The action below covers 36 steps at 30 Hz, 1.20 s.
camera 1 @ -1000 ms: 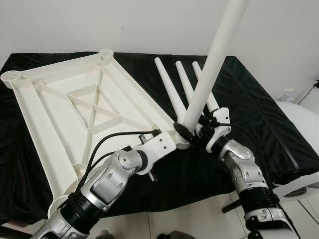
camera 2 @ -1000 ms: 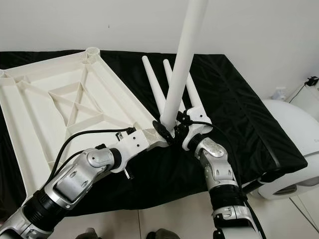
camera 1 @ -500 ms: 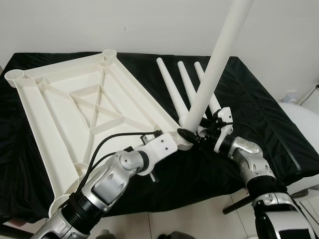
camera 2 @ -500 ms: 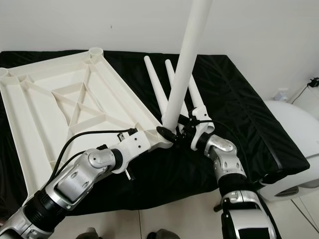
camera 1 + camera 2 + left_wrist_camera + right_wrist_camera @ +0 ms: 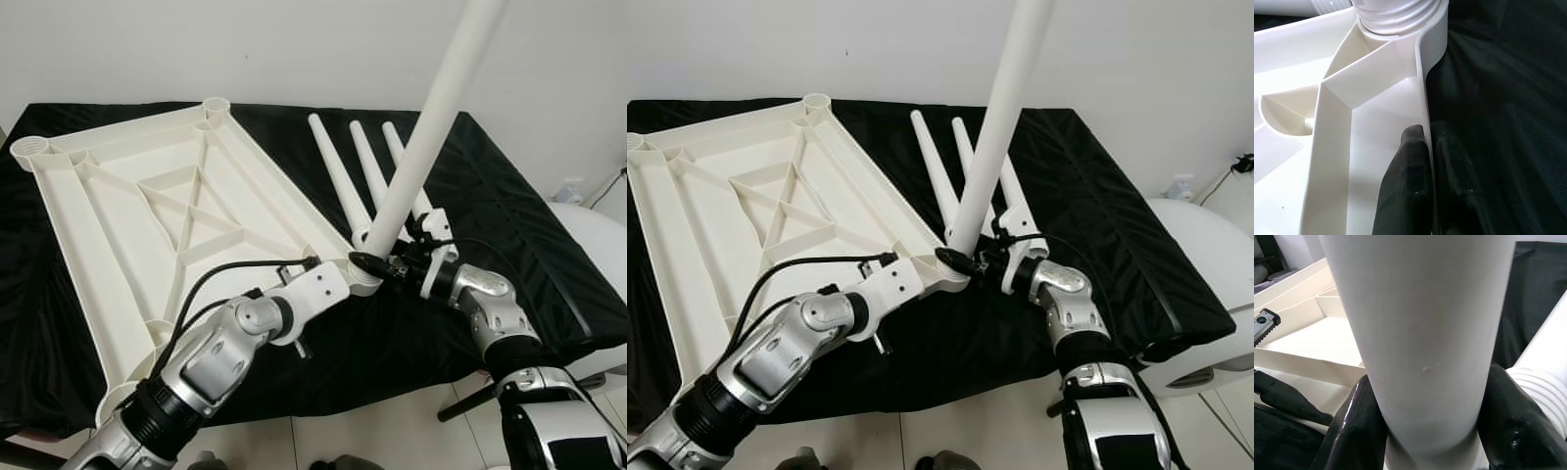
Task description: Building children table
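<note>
The upturned tabletop (image 5: 147, 225) lies at the left of the black-draped surface (image 5: 509, 225), the left gripper (image 5: 1425, 161) jaws pinching its near rim, while the right gripper (image 5: 1425, 431) jaws clasp the tilted leg (image 5: 421, 147), which could cross-thread in its corner socket (image 5: 364, 279).

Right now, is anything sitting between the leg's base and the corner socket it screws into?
Nothing visible: the upright leg already sits in the corner socket, held by the right gripper; the left gripper clamps the tabletop rim.
</note>
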{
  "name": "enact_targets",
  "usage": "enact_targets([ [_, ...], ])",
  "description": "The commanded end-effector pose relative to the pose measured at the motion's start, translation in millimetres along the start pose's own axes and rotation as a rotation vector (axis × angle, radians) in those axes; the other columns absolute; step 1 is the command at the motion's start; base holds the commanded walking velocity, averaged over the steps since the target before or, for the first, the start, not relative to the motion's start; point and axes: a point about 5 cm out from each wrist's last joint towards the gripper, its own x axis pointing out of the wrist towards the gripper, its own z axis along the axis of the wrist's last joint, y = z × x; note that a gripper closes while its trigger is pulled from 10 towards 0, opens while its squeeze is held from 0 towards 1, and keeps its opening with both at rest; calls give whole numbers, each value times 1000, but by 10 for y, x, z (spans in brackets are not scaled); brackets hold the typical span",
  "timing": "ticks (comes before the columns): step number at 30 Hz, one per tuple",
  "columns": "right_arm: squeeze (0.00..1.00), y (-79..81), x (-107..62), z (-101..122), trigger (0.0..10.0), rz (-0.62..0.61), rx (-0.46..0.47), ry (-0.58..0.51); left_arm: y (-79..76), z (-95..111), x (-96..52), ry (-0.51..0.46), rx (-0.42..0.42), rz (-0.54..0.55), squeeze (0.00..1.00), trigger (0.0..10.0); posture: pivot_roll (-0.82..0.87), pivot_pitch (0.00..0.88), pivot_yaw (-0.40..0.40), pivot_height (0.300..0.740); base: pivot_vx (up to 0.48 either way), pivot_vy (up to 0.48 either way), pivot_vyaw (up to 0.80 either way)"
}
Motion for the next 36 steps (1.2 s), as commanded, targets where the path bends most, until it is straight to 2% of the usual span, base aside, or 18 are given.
enact_targets([
  [1, 0, 6, -86, -61, 1882, -6, 33, 9, -191, -83, 59, 26, -19, -119, 0, 10000, 18, 0, -103, 740, 0, 0, 0],
  [3, 0, 14, -90, -71, 1882, -3, 33, 5, -193, -85, 59, 27, -21, -119, 0, 10000, 18, 0, -103, 740, 0, 0, 0],
  [4, 0, 30, -86, -69, 10000, -6, 45, -6, -194, -87, 58, 27, -22, -119, 0, 10000, 16, 0, -103, 740, 0, 0, 0],
  [13, 0, 151, 15, 1, 10000, -109, 68, -86, -193, -89, 57, 28, -25, -119, 0, 10000, 13, 0, -104, 740, 0, 0, 0],
  [18, 0, 193, 175, 93, 10000, -292, 45, -109, -182, -94, 52, 30, -25, -116, 0, 10000, 13, 0, -100, 740, 0, 0, 0],
  [25, 0, 248, 279, 189, 10000, -388, 55, -136, -176, -96, 51, 32, -21, -118, 0, 10000, 13, 0, -97, 740, 0, 0, 0],
  [26, 0, 347, 374, 226, 10000, -436, 84, -154, -174, -98, 46, 33, -19, -119, 0, 10000, 14, 0, -94, 740, 0, 0, 0],
  [31, 0, 396, 421, 238, 10000, -467, 101, -159, -173, -99, 42, 34, -19, -120, 0, 10000, 15, 0, -94, 740, 0, 0, 0],
  [33, 0, 446, 466, 244, 10000, -509, 117, -156, -173, -101, 39, 34, -19, -121, 0, 10000, 14, 0, -94, 740, 0, 0, 0],
  [35, 0, 519, 560, 241, 10000, -657, 132, -147, -175, -103, 36, 34, -20, -123, 0, 10000, 16, 0, -93, 740, 0, 0, 0],
  [36, 0, 519, 560, 241, 10000, -657, 132, -147, -175, -103, 36, 34, -20, -123, 0, 10000, 16, 0, -93, 740, 0, 0, 0],
])
